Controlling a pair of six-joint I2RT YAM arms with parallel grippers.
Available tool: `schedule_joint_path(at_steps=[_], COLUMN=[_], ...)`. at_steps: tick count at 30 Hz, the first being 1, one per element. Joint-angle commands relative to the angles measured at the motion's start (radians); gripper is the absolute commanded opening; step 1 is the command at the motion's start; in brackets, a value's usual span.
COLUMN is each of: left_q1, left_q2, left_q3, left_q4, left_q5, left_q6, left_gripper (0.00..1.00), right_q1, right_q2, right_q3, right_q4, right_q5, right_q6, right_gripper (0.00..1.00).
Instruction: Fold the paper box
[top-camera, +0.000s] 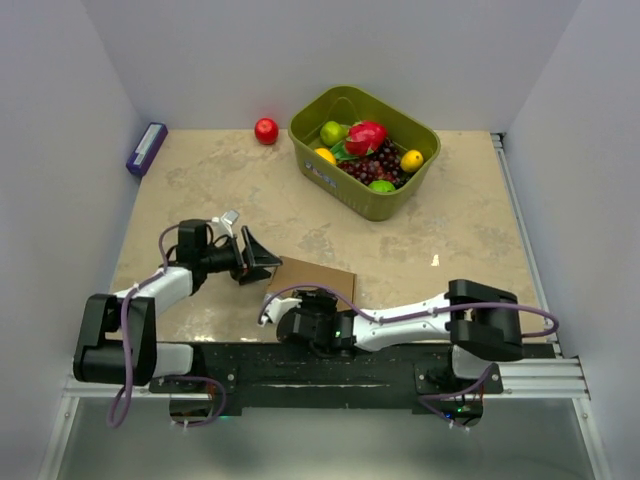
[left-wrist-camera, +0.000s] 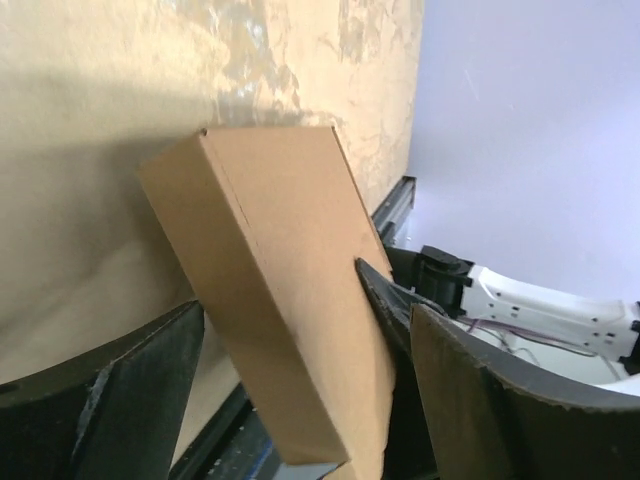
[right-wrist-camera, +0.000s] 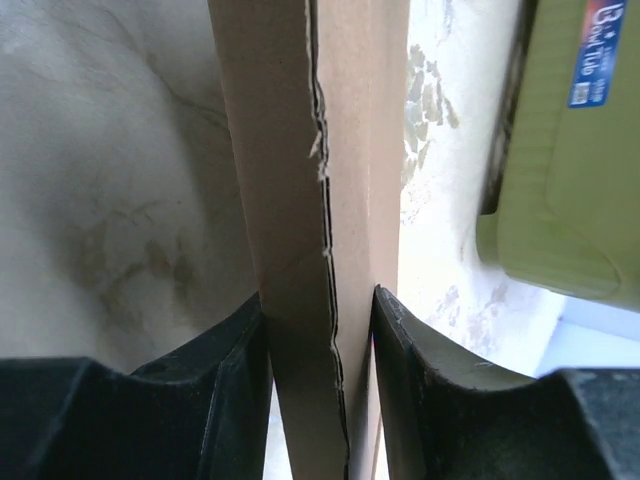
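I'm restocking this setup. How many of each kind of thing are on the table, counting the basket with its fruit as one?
paper box: 1
green basket: 1
red fruit, loose outside the basket: 1
purple block by the left wall: 1
Total: 4
A white speck is too small to identify, so it is not counted.

1. The paper box (top-camera: 312, 278) is plain brown, thin, unprinted cardboard, folded into a flat, closed rectangular shape with crisp creased edges.
2. In the right wrist view a seam runs along its narrow side (right-wrist-camera: 330, 200), with a ragged, slightly gaping edge where the panels meet.
3. It sits over the bench (top-camera: 450, 250), well apart from the green basket (top-camera: 370, 208), on the basket's near-left side, with its broad face up and turned at a slant.
4. The right claw (top-camera: 316, 305) pinches its near end, a finger pressed flat against each opposite face.
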Motion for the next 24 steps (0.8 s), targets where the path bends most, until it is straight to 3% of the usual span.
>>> schedule_joint_path(at_steps=[1, 8, 13, 15, 18, 21, 24], left_q1=[0.058, 0.118, 0.118, 0.106, 0.022, -0.091, -0.124], left_q2=[-0.063, -0.102, -0.225, -0.272, -0.361, -0.442, -0.494], left_q3=[0.094, 0.218, 0.273, 0.264, 0.232, 0.22, 0.204], left_q4=[-0.137, -0.207, -0.279, -0.276, -0.258, -0.302, -0.301], left_q5=[-0.049, -0.134, -0.278, -0.266, -0.238, -0.31, -0.307], left_q6=[0.153, 0.236, 0.415, 0.478, 0.565, 0.679, 0.717], left_gripper=[0.88, 0.89, 0.86, 0.84, 0.82, 0.82, 0.8], right_q1=[-0.077, -0.185, -0.294, -0.341, -0.406, -0.449, -0.461], right_q2=[-0.094, -0.187, -0.272, -0.295, -0.292, -0.283, -0.272], right_q3=[0.068, 0.133, 0.101, 0.096, 0.11, 0.107, 0.09], right_q4=[-0.234, -0.384, -0.342, -0.328, -0.315, -0.265, -0.222], right_q5=[-0.245, -0.457, -0.646, -0.715, -0.816, -0.899, -0.937], right_q6=[0.086, 0.094, 0.088, 0.088, 0.091, 0.105, 0.122], right_gripper=[0.09, 0.05, 0.02, 0.03, 0.03, 0.03, 0.02])
